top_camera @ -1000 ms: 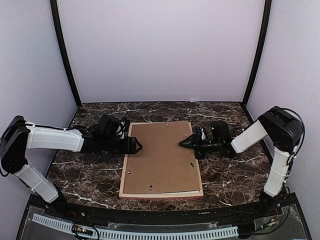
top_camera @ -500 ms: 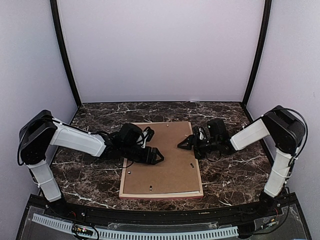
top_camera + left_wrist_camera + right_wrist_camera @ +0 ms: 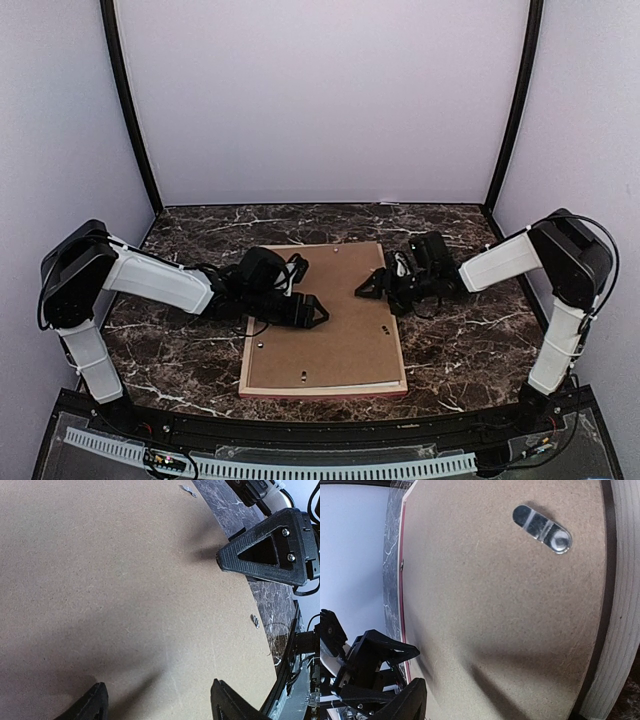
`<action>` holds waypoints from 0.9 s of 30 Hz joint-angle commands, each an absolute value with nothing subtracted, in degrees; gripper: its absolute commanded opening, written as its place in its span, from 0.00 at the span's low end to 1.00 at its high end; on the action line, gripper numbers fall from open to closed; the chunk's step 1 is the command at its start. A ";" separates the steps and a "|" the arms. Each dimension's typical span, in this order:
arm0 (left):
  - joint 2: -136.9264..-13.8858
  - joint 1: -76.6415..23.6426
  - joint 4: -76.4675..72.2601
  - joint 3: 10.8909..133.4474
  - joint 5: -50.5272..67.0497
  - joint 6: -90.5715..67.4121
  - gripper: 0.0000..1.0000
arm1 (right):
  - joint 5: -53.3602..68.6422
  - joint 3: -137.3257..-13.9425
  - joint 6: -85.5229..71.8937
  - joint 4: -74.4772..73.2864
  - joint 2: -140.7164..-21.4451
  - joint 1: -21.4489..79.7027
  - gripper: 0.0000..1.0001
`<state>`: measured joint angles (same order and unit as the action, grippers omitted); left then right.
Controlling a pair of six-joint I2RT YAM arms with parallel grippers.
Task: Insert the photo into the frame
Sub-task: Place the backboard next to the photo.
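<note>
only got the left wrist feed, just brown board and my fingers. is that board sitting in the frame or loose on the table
observer: In the frame. From above, its rim shows around the board.
operator: are the clips locking it
observer: The right wrist view shows one metal clip lying wholly on the board, short of the frame's pale wood.
operator: photo anywhere
observer: None shows in any view. The frame lies face down, so its front is hidden.

Pale lilac walls close in on three sides of a dark, white-veined marble surface. Black corner posts rise at the back, and soft, even light falls across the enclosure.
</note>
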<state>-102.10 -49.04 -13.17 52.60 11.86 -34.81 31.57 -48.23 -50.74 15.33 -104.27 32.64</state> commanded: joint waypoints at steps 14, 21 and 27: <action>-100.75 -49.10 -10.31 48.65 6.72 -36.91 0.73 | 28.87 -55.29 -42.15 4.51 -102.73 33.13 0.71; -99.90 -49.10 -9.36 48.13 5.54 -37.40 0.73 | 27.84 -56.88 -39.92 0.70 -102.44 33.13 0.71; -99.61 -49.12 -8.95 47.67 4.52 -38.00 0.73 | 27.00 -57.82 -38.81 -1.34 -102.43 33.08 0.72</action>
<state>-100.64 -49.15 -14.66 49.80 6.72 -36.91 29.23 -55.57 -41.01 -0.80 -104.25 32.64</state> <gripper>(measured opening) 0.732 0.716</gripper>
